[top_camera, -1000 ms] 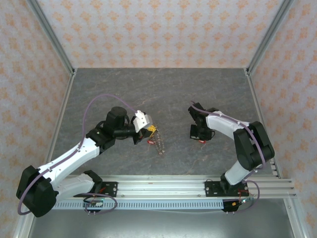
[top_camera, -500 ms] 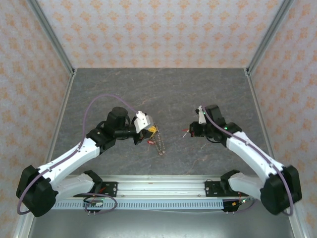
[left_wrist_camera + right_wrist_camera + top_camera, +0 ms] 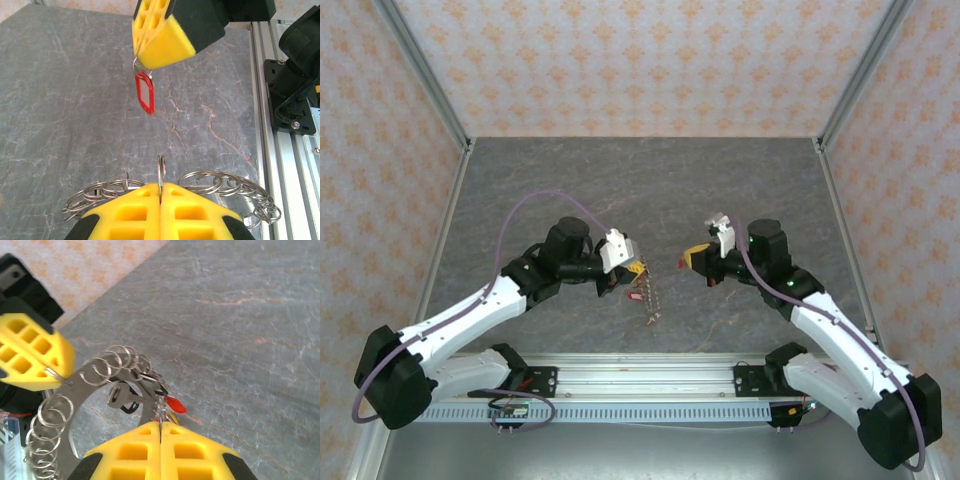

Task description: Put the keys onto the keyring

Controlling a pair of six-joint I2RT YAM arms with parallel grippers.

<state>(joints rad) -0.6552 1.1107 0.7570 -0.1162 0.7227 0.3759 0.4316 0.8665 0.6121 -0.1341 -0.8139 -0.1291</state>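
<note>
Left hand (image 3: 161, 192): clamped on the keyring (image 3: 210, 181), one loop upright — a target.
Right hand (image 3: 160, 426): clamped on the red-tagged key (image 3: 145, 93), dangling opposite — likely for threading.

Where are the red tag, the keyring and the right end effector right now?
red tag (image 3: 145, 94), left wrist view, middle of the plastic tag.
keyring (image 3: 222, 180), left wrist view, wire loops on its right half.
right end effector (image 3: 142, 59), left wrist view, seam between its yellow fingertips.
</note>
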